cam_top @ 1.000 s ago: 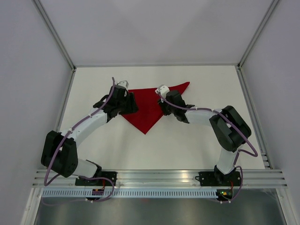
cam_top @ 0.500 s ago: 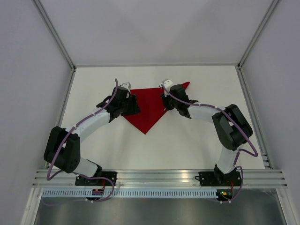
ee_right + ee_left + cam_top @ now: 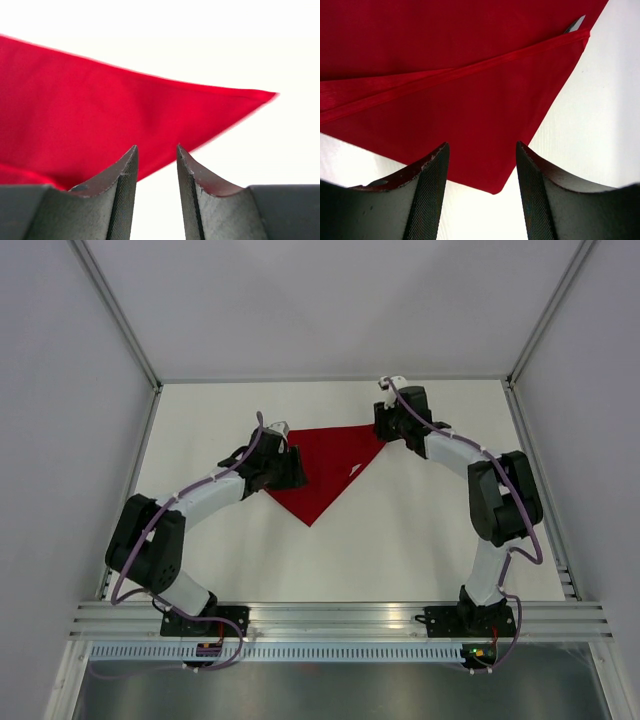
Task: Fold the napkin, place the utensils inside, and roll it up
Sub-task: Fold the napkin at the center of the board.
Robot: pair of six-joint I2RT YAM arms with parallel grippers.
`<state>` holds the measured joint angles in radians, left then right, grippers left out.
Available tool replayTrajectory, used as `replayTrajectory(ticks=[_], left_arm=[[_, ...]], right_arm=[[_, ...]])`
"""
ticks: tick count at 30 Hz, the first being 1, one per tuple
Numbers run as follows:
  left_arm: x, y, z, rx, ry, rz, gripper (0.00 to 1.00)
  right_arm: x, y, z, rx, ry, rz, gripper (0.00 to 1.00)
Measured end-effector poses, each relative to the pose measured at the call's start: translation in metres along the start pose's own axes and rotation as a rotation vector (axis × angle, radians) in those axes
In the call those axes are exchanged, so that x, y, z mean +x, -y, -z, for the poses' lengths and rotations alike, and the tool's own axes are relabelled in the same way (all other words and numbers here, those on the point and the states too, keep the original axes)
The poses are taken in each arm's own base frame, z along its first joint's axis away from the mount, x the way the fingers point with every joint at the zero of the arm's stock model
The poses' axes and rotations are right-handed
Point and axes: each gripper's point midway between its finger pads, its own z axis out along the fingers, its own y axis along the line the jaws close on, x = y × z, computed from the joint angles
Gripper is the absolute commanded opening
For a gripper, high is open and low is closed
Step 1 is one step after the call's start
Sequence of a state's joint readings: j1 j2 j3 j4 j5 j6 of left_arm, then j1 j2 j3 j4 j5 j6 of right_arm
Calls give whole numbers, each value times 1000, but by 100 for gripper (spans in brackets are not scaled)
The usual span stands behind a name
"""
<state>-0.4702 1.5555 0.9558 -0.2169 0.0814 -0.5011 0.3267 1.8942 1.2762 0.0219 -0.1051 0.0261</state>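
Two claws, both spread, neither gripping anything. Left claw: fingers wide apart, one napkin corner showing btwn them. Right claw: narrower gap, empty, just beside the napkin's far-right corner. Napkin lies folded in a triangle on the white desk, centre-far. Pale tip pokes from under the fold; can't tell what.
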Motion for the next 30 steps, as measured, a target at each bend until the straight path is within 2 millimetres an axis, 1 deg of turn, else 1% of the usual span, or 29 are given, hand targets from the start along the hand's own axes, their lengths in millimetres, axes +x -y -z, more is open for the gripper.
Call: replayTrajectory(ticks=[1, 3, 7, 10, 11, 12, 15, 21, 26, 30], left_arm=[[3, 1, -3, 1, -8, -2, 60], [9, 4, -11, 4, -32, -5, 60], [10, 14, -23, 20, -48, -10, 59], [4, 26, -31, 48, -40, -8, 59], [3, 29, -33, 54, -38, -7, 59], [1, 34, -36, 61, -35, -8, 59], [-3, 45, -44, 80, -31, -12, 58], [-5, 59, -53, 103, -29, -16, 58], [-9, 65, -55, 113, -23, -15, 58], [-13, 68, -54, 119, -15, -14, 58]], right_arm=[[-4, 11, 0, 13, 2, -26, 45], [-6, 31, -2, 35, -6, -80, 46], [4, 61, -6, 57, -50, -176, 52], [13, 79, -12, 66, -87, -241, 56], [15, 81, -14, 62, -95, -259, 57], [16, 89, -15, 66, -100, -278, 58], [15, 101, -19, 65, -112, -328, 60], [5, 116, -28, 63, -106, -393, 61], [3, 114, -40, 34, -112, -438, 61], [10, 110, -47, 19, -136, -473, 61]])
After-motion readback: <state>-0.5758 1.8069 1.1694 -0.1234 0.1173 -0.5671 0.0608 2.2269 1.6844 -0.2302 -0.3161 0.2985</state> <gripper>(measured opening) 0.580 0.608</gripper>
